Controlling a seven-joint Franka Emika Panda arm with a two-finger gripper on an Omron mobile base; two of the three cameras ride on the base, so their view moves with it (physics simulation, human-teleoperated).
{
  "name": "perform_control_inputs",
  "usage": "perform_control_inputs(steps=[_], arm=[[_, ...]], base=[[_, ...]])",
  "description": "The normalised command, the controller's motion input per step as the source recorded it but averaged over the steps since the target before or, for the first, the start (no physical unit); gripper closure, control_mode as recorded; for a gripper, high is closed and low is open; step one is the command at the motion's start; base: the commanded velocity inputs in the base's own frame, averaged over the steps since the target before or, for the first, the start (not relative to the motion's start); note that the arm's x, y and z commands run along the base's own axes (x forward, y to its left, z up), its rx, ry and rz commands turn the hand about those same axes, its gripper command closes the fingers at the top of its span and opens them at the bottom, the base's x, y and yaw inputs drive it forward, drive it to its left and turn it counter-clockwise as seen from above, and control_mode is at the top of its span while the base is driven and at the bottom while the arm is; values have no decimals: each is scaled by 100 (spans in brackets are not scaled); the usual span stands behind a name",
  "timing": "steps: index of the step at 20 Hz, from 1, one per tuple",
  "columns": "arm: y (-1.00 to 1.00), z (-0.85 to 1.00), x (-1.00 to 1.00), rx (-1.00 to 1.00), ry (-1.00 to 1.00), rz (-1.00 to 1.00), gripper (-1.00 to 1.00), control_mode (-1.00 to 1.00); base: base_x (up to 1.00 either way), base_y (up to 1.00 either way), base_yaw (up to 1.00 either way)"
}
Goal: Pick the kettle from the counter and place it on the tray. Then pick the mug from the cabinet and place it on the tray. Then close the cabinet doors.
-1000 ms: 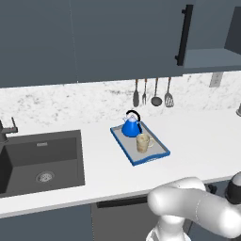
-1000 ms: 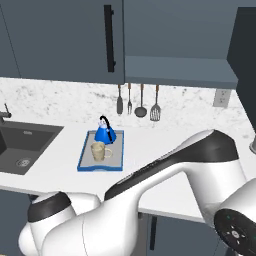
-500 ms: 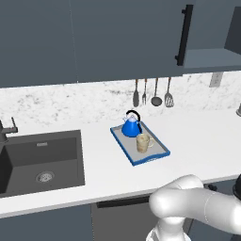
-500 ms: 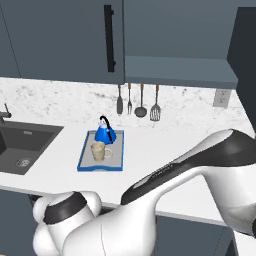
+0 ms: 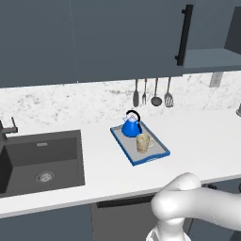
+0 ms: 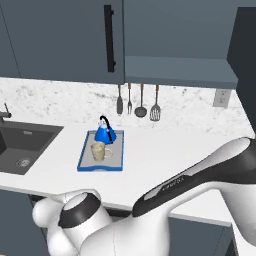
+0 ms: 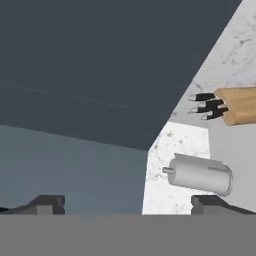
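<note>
Over the last second the arm has swung further out to the robot's right: its white links sink lower in the left base view and stretch further across the right base view, while nothing on the surface (image 5: 197,136) has shifted.

Two of the three steps look done. The kettle (image 5: 131,126) stands at the far end of the tray (image 5: 156,155) and the mug (image 5: 142,142) sits just in front of it, both inside the blue rim — the right base view agrees, with the kettle (image 6: 104,132) behind the mug (image 6: 98,150) on the tray (image 6: 84,162).

What is left is the cabinet doors. One door (image 6: 65,40) with its black bar handle (image 6: 108,37) hangs across the front of the cabinet (image 6: 180,70), but the shelf to its right lies bare to view, so the cabinet is still partly open.

The tool (image 7: 129,202) has its fingertips (image 7: 47,202) spread well apart with nothing between them, pointed along a dark door panel (image 7: 100,60) — the last door to shut, I judge.
</note>
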Motion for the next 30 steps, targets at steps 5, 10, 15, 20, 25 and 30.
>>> perform_control_inputs(steps=[5, 10, 15, 20, 25, 30], arm=[[34, -2, 15, 0, 13, 15, -100, -100], [41, -2, 22, 0, 15, 14, -100, -100], [53, -7, 18, 0, 17, 13, -100, -100], [60, -9, 23, 0, 17, 12, -100, -100], [65, -16, 24, 0, 8, 12, -100, -100], [76, -26, 20, 0, 1, 11, -100, -100]], base=[[0, 0, 0], [0, 0, 0], [0, 0, 0], [0, 0, 0], [0, 0, 0], [0, 0, 0]])
